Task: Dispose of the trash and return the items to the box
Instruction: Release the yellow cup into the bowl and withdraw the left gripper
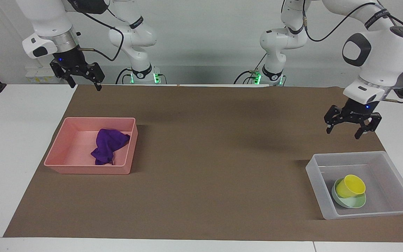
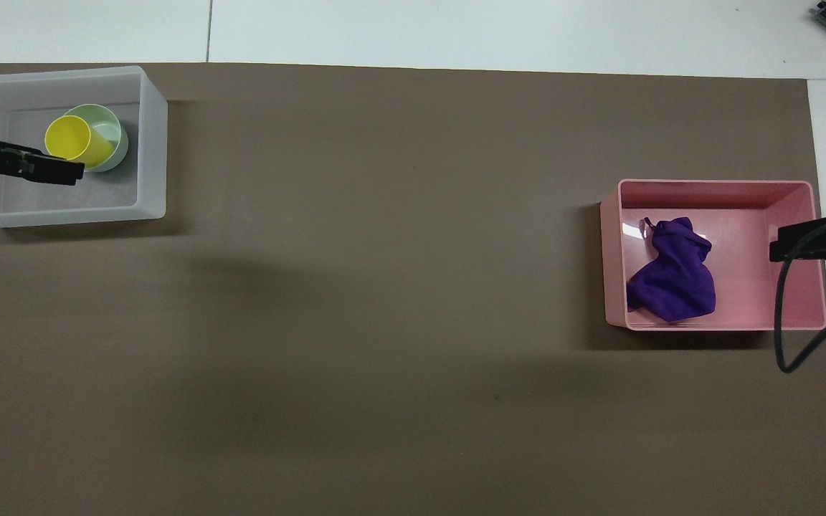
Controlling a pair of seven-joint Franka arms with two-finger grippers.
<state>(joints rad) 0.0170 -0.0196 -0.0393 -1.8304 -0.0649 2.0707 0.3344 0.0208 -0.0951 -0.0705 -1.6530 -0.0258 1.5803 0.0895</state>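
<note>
The yellow cup (image 1: 351, 185) leans tilted inside the mint-green bowl (image 1: 358, 202), and both sit in the clear box (image 1: 314, 175) at the left arm's end of the table. My left gripper (image 1: 343, 133) hangs open and empty in the air over the box, near its edge nearest the robots. From above, the cup (image 2: 69, 138), the bowl (image 2: 112, 132) and the box (image 2: 152, 143) show too. The purple drawstring pouch lies crumpled in the pink tray (image 1: 61, 155). My right gripper (image 1: 86, 87) waits open and empty, high over the mat's corner by the tray.
A brown mat (image 1: 205, 157) covers most of the white table. The pink tray (image 2: 736, 208) holds the pouch (image 2: 673, 278) at the right arm's end. A black cable (image 2: 784, 315) loops from the right arm over the tray's corner.
</note>
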